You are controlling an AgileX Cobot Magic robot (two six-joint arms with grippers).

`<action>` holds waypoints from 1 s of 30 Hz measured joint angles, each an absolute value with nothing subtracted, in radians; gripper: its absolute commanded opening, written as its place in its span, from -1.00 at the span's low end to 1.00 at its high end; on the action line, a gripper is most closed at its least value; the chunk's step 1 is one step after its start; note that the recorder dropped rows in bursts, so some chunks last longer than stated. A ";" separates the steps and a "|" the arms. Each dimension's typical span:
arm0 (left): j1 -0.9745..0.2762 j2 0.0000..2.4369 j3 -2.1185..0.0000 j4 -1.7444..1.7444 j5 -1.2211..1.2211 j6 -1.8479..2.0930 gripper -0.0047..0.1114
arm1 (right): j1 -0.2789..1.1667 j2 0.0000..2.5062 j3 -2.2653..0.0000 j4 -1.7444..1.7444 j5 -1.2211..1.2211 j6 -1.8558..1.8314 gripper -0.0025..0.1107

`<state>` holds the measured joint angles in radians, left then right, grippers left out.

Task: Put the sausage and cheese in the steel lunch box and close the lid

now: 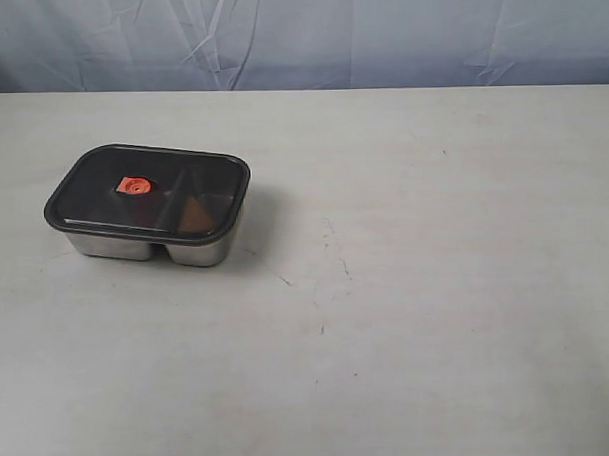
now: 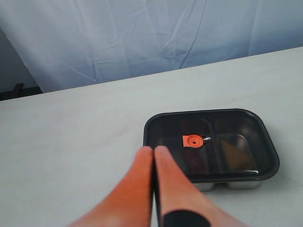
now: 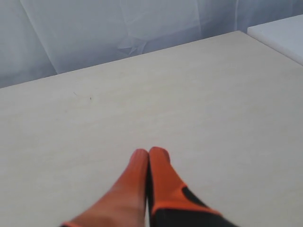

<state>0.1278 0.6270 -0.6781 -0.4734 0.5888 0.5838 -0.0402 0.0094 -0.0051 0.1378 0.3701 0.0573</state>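
Pale wrinkled cloth [image 1: 328, 37] is hanging behind a cream table [image 1: 437, 283], and the box [image 1: 110, 245] is sitting on the left part of that table in the exterior view. The lid [image 1: 93, 195] is lying over the box, its rim looking level all round, with the orange valve [image 1: 135, 185] facing up. Through the dark lid, the cheese [image 1: 194, 217] is showing in one compartment and the sausage [image 2: 198, 161] in the other, under the valve.

Judged from this, the task is standing at its last step or is finished; whether the lid is fully seated cannot be told. Any next move is calling for no more than a downward press on the lid.

The left gripper [image 2: 154, 150] is hovering above the table near the box, fingers together and holding nothing. The right gripper [image 3: 149, 152] is hovering over the table well apart from the box, likewise pressed together and empty. Neither arm is appearing in the exterior view.
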 measured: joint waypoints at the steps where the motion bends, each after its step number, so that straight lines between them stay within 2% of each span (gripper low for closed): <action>1: 0.128 0.627 -0.678 -0.473 0.589 0.584 -0.92 | -0.040 0.009 -0.005 0.137 0.370 0.057 -0.97; 18: 0.128 0.615 -0.658 -0.471 0.565 0.584 -0.92 | -0.040 0.009 -0.005 0.140 0.370 0.057 -0.97; 24: 0.128 0.520 -0.515 -0.438 0.460 0.508 -0.92 | -0.040 0.009 -0.005 0.140 0.370 0.057 -0.97; 30: 0.128 0.385 -0.308 -0.368 0.423 0.273 -0.92 | -0.040 0.009 -0.005 0.140 0.370 0.057 -0.97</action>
